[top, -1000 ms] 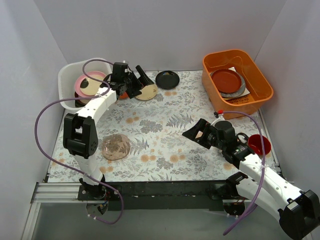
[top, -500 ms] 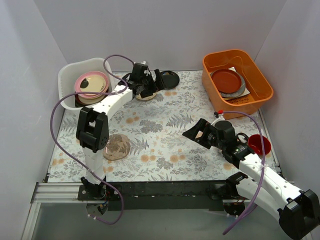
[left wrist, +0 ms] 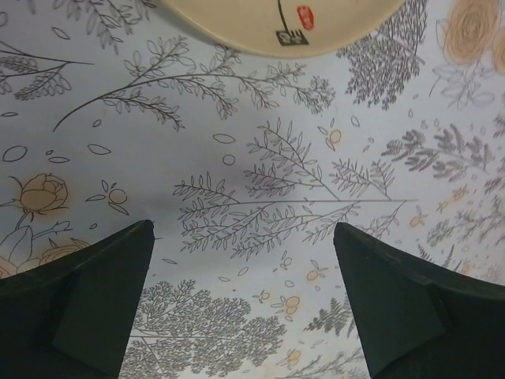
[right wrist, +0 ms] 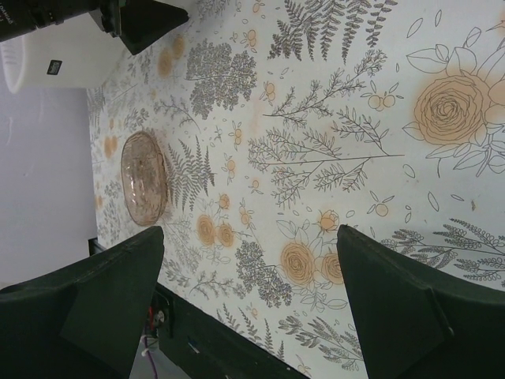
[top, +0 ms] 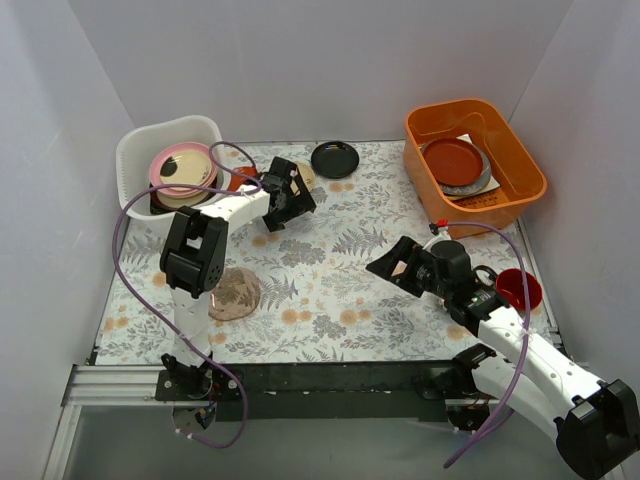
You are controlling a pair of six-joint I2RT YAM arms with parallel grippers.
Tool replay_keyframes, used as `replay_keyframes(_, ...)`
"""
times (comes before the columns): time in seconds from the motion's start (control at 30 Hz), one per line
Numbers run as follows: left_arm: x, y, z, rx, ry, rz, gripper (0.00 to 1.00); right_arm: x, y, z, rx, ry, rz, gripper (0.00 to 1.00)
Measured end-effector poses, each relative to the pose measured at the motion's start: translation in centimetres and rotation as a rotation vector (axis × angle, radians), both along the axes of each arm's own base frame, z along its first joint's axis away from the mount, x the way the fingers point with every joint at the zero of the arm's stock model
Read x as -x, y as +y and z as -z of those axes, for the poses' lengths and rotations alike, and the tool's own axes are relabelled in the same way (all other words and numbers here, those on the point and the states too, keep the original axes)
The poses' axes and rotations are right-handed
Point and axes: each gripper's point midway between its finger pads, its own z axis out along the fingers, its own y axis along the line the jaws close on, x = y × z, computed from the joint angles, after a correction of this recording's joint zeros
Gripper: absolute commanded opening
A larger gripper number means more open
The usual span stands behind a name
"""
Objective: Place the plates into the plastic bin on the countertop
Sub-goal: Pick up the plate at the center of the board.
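A: Plates first. Where do they lie?
B: A pink plate (top: 180, 170) sits stacked with others in the plastic bin (top: 170, 123), far-left corner. Out on the countertop (top: 330, 250): the beige plate (left wrist: 276, 24) just right of the bin, the black plate (top: 335, 159) further right along the back, and the brownish floral plate (top: 233, 293) near the left arm's base.
A: Left gripper (left wrist: 243, 229)?
B: Jaws wide, nothing between them. Pointed down at bare print just short of the beige plate, not touching it. Probably lining up on that one, as the nearest to the bin.
A: Right gripper (top: 390, 262)?
B: Also spread wide and empty, low over mid-counter, well apart from any plate. Its wrist view takes in the floral plate. That may be its pick, but it's a guess.
A: Anything else?
B: The orange tub (top: 455, 103), far right, holds a red plate (top: 452, 160). The red mug (top: 518, 288) stands beside the right arm.
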Motion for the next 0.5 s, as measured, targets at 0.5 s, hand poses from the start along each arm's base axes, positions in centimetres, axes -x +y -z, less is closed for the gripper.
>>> replay_keyframes(0.5,-1.1,-0.9,-0.5,0.259,-0.020,-0.341,0.98,-0.1,-0.2,0.0,0.008,-0.010,-0.001,0.98)
